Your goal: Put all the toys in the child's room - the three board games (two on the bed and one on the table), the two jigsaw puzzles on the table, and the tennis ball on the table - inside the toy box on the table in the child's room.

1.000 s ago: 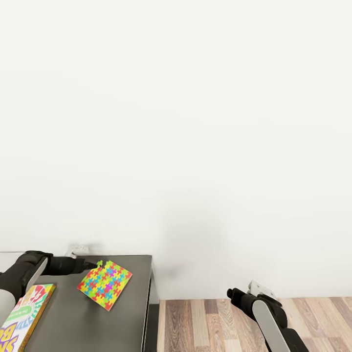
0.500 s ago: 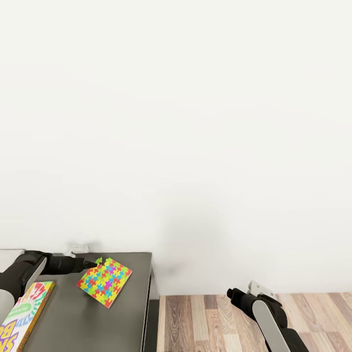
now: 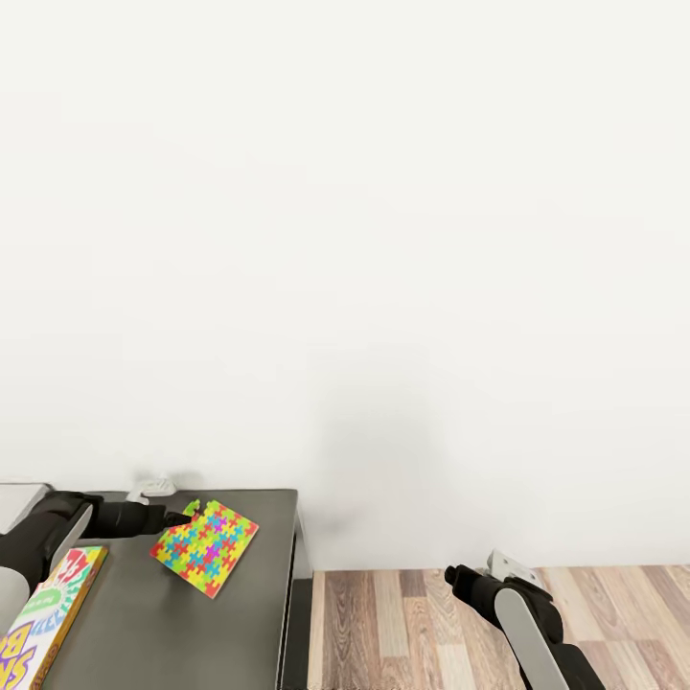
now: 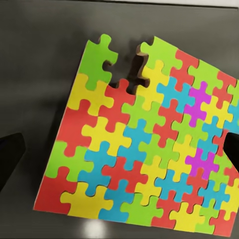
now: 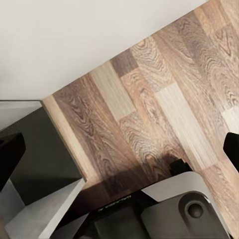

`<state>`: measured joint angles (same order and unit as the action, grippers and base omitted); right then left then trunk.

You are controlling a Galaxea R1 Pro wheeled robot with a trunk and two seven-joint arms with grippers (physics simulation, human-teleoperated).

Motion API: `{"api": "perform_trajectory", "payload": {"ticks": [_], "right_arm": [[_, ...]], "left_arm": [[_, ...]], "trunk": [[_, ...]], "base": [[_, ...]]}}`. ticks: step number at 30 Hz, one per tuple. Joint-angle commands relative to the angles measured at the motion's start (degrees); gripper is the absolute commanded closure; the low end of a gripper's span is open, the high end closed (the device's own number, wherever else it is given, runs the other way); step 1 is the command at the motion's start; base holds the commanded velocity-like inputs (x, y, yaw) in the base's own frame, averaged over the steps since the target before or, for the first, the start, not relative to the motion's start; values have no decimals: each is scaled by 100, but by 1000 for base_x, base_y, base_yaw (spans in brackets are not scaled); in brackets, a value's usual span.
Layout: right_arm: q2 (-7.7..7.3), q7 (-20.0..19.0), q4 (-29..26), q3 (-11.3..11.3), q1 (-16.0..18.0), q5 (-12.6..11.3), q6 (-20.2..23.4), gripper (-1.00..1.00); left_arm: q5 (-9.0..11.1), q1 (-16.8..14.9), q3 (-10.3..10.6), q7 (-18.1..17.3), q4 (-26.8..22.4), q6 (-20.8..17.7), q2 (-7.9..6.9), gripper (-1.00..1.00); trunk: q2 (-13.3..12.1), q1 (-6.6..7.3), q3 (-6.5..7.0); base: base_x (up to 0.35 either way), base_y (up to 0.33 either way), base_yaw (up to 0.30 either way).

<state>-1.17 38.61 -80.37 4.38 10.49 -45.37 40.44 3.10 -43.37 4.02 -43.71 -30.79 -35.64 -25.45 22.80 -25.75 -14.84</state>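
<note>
- Nearest to us, low at the left edge of the head view, the SKIP-BO board game [image 3: 46, 613] lies flat on the dark-grey wing of the table [image 3: 192, 632], well short of the action and waiting its turn, I'd say.
- On the other side the right gripper [image 3: 452, 575] hangs over the wood-plank floor [image 3: 402, 623], clear of the desk; in its wrist view the two dark fingertips [image 5: 11, 152] stand wide apart with nothing but planks between them. Parked out of the way, by the look of it.
- Further in, the left gripper [image 3: 177, 518] reaches across the wing to the jigsaw puzzle [image 3: 204, 547], its tip at the puzzle's far corner.
- The left wrist view looks straight down on that puzzle [image 4: 144, 144], one piece missing at an edge, with a finger [image 4: 10, 159] on either side of it. Open, straddling, not yet closed on anything — lined up for a pinch, I reckon.
- Thin and flat on the top, it may be awkward to get under.
- Beyond, the bare white wall [image 3: 383, 240].
</note>
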Motion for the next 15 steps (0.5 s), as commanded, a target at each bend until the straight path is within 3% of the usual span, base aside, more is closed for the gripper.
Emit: {"api": "perform_trajectory", "payload": {"ticks": [1, 15], "right_arm": [[-6, 59, -7, 12, 5, -51, 7, -100], [-6, 59, 2, 19, 5, -51, 7, -100]], "left_arm": [[33, -5, 28, 1, -6, -39, -6, -100], [33, -5, 20, 3, -6, -32, 13, -100]], "trunk": [[12, -3, -21], [12, -3, -153]], "base": [[0, 0, 0], [0, 0, 0]]}}
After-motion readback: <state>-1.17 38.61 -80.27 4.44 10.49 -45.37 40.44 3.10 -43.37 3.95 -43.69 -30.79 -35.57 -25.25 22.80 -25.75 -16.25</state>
